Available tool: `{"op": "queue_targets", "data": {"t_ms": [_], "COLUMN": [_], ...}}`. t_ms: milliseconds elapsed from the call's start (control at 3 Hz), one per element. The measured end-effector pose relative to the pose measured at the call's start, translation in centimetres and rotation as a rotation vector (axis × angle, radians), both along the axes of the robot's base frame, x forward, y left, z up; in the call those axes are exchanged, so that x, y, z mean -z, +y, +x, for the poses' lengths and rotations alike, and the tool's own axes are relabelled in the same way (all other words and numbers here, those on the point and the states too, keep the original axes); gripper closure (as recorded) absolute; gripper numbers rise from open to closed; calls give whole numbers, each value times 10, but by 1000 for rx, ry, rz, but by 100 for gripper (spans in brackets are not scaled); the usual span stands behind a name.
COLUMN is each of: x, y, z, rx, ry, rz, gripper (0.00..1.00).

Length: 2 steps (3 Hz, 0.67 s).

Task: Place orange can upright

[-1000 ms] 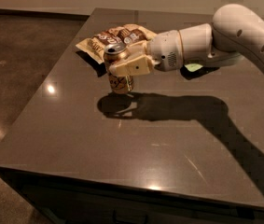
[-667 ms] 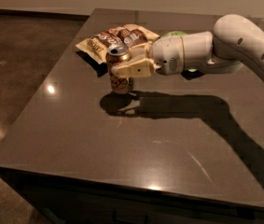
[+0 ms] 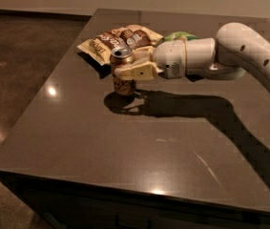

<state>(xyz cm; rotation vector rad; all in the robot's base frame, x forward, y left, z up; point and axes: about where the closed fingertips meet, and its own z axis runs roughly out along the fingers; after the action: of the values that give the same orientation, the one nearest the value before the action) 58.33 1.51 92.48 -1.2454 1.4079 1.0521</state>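
The orange can (image 3: pixel 123 85) has an orange-brown patterned label and a silver top with a pull tab. It stands upright, its base on or just above the dark tabletop (image 3: pixel 139 142). My gripper (image 3: pixel 127 71) reaches in from the right on the white arm and is shut on the can's middle, one beige finger (image 3: pixel 135 72) across its front.
A yellow and brown snack bag (image 3: pixel 120 39) lies flat just behind the can. A green bag (image 3: pixel 178 35) shows behind the arm's wrist. The table's left edge is near the can; the floor lies beyond it.
The gripper with the can has barely shifted; the can stays upright in the same spot over its shadow.
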Motion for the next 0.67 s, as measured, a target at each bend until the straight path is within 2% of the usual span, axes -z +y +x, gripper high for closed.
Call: {"op": "queue_targets", "data": {"t_ms": [667], "x": [9], "y": [-4], "z": [21], "rx": [62], "ry": [39], "rz": [-8], "gripper": [100]}}
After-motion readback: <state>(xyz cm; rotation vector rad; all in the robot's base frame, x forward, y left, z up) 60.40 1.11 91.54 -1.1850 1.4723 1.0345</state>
